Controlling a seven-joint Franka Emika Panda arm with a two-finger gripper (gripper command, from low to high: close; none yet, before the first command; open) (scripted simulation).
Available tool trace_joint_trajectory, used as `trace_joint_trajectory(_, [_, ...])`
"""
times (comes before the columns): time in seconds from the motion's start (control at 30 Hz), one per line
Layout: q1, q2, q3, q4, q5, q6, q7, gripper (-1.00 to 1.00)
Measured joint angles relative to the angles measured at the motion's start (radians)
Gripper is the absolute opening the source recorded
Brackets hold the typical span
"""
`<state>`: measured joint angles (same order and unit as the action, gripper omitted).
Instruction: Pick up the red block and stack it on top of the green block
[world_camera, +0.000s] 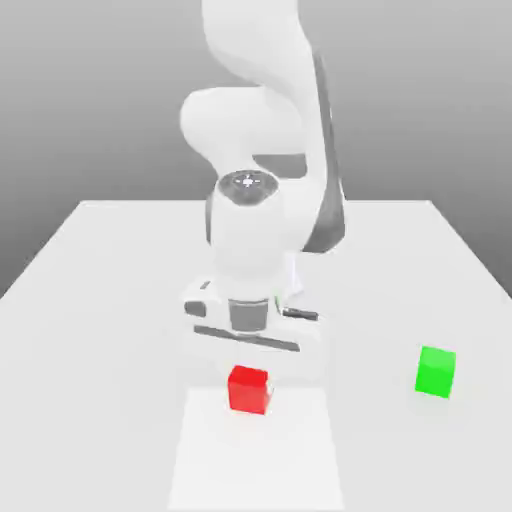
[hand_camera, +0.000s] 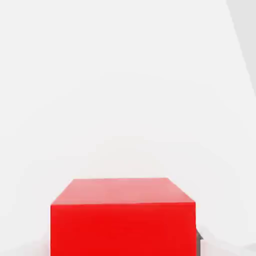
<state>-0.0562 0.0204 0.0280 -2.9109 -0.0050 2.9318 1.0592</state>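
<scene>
Near the front middle of the white table (world_camera: 100, 300), the red block (world_camera: 248, 389) is sitting just below the gripper (world_camera: 250, 350), which is hanging directly over it. In the hand view the red block (hand_camera: 123, 216) is looming large and close, with a dark sliver of one fingertip (hand_camera: 199, 242) showing against its side. The fingers are apart, with the red block between them.

Off toward the exterior view's right, the green block (world_camera: 435, 371) is resting well apart from the red one, on the same table. Bare tabletop is lying between the two blocks, and nothing is standing in that stretch.

Above the blocks, the white arm (world_camera: 255, 150) is folding steeply down from its base at the back of the table, with the hand pointing straight down at the surface and its broad body hanging low over the red block.
</scene>
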Motion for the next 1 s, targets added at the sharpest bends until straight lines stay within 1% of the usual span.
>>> trace_joint_trajectory(0.1, [0.016,-0.1,0.002,-0.011,0.011,-0.089,-0.012,-1.0])
trace_joint_trajectory(0.17, [0.073,-0.121,0.039,0.005,0.02,-0.124,-0.043,-1.0])
trace_joint_trajectory(0.5, [0.437,-0.138,0.318,0.127,0.092,-0.26,-0.258,-1.0])
trace_joint_trajectory(0.6, [0.457,-0.066,0.348,0.142,0.039,-0.205,-0.235,-1.0])
trace_joint_trajectory(0.73, [0.479,0.074,0.299,0.15,-0.11,-0.082,-0.131,-1.0])
trace_joint_trajectory(0.77, [0.487,0.096,0.286,0.151,-0.134,-0.063,-0.113,1.0])
trace_joint_trajectory(0.97, [0.491,0.107,0.281,0.151,-0.145,-0.054,-0.106,1.0])
trace_joint_trajectory(1.0, [0.488,0.094,0.287,0.151,-0.13,-0.065,-0.117,1.0])
